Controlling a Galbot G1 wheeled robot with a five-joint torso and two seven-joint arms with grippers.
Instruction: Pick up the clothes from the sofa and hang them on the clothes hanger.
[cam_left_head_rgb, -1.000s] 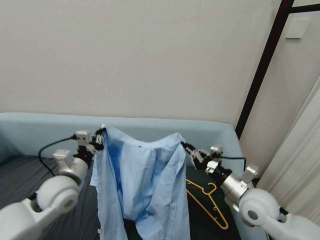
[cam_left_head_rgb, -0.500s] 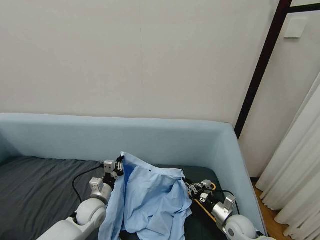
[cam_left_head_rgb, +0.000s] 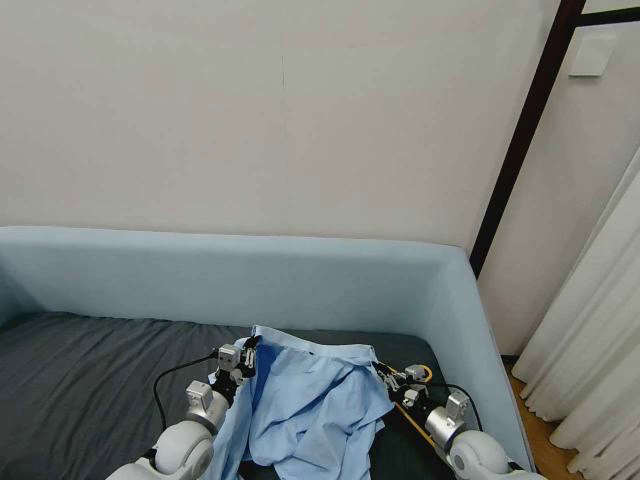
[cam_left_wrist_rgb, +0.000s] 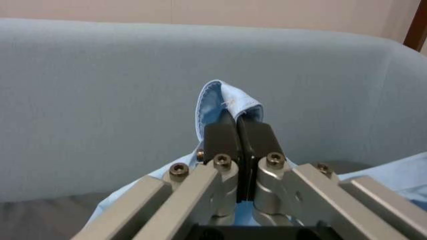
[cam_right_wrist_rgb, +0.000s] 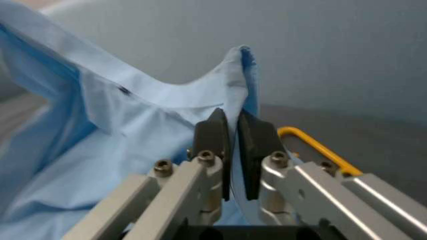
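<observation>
1. The sofa (cam_left_head_rgb: 150, 275) is the reference: it has a pale blue backrest and a dark grey seat.
2. The light blue shirt (cam_left_head_rgb: 310, 400) is held low over the sofa seat, toward the sofa's right end and in front of the backrest. Its top edge is stretched between the two grippers, and the rest hangs in loose folds toward the seat.
3. The left gripper (cam_left_head_rgb: 250, 352) is at the shirt's left upper corner, just above the seat. Its fingers (cam_left_wrist_rgb: 220, 137) are pressed together, pinching a fold of the shirt. The fabric sticks out past the fingertips, with the backrest behind it.
4. The right gripper (cam_left_head_rgb: 378, 367) is at the shirt's right upper corner, nearer the sofa's right arm. Its fingers (cam_right_wrist_rgb: 212, 132) are starting to open around the shirt's edge, which rises between the pads.
5. A yellow clothes hanger (cam_left_head_rgb: 418, 373) lies on the seat near the sofa's right end, just beside the right gripper.
</observation>
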